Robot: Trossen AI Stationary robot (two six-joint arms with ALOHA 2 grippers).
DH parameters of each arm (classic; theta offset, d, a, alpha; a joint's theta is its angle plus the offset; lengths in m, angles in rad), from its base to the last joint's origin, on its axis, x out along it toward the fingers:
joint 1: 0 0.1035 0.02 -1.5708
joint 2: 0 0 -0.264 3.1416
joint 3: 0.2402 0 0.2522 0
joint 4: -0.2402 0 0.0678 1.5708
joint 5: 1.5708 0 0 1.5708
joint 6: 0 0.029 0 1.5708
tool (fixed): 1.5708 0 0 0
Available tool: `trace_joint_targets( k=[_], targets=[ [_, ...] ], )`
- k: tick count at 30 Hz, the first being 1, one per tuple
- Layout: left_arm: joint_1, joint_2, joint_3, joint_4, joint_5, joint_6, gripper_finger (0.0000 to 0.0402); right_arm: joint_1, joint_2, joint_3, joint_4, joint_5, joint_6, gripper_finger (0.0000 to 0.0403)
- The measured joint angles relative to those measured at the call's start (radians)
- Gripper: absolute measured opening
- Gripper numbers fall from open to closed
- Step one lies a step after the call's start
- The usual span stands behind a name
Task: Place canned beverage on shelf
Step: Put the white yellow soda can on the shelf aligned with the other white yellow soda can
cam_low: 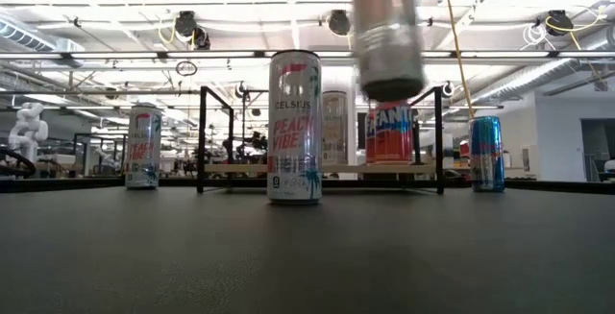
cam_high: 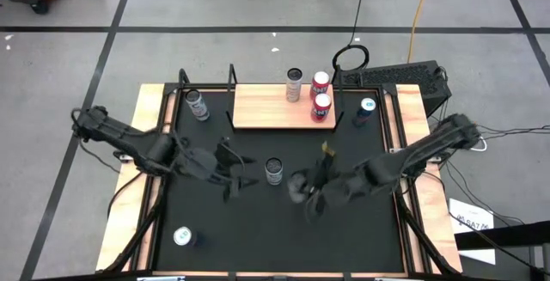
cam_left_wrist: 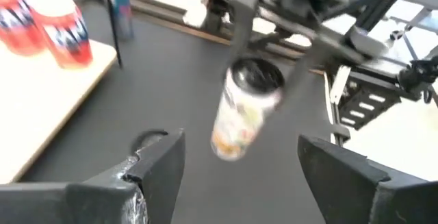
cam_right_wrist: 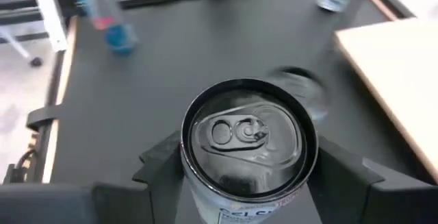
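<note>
The shelf [cam_high: 266,106] is a light-wood board at the far middle of the black mat; one silver can [cam_high: 294,84] and two red cans [cam_high: 321,95] stand on it. My right gripper [cam_high: 302,192] is shut on a white-and-silver can [cam_right_wrist: 248,142], which is in the air over the mat's middle. That can also shows high up in the low view [cam_low: 386,36]. My left gripper [cam_high: 234,174] is open and empty, left of a Celsius can [cam_high: 274,171] that stands on the mat. My right gripper pinches the can's side wall just below its top rim [cam_right_wrist: 195,183] between its two fingers, one on each side. The fingers [cam_left_wrist: 239,18] slant down from above and from the table's right. The can hangs below them, slightly tilted, clear of the mat [cam_low: 389,88].
A blue can [cam_high: 367,111] stands on the mat right of the shelf. Another can [cam_high: 197,104] stands left of the shelf, and one [cam_high: 182,236] stands near the mat's near left corner. Black frame rails [cam_high: 230,88] rise at the shelf's ends.
</note>
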Motion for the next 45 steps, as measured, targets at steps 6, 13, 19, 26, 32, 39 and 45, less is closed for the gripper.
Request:
trace_joint_targets(
  k=[6,13,19,26,32,39,45],
  targets=[
    [0.074,-0.081,0.0,0.001,0.0,0.124,0.0279,-0.075,-0.161,0.0,-0.243,0.063,0.091,0.0237],
    [0.194,-0.101,0.0,0.065,0.0,0.253,0.0279,-0.261,-0.223,0.002,-0.188,0.066,-0.06,0.0238],
    [0.295,-0.101,0.0,0.09,0.029,0.286,0.0279,-0.519,-0.169,0.001,-0.056,-0.138,-0.288,0.0238],
    [0.352,-0.101,0.0,0.081,0.028,0.286,0.0279,-0.787,-0.082,0.001,0.057,-0.392,-0.434,0.0239],
    [0.402,-0.101,0.0,0.082,0.022,0.286,0.0279,-0.878,0.006,0.001,0.118,-0.534,-0.521,0.0239],
    [0.451,-0.101,0.0,0.083,0.02,0.285,0.0279,-0.912,0.102,0.001,0.184,-0.556,-0.563,0.0239],
    [0.474,-0.101,0.0,0.077,0.02,0.285,0.0279,-0.938,0.141,0.001,0.229,-0.585,-0.589,0.024]
  ],
)
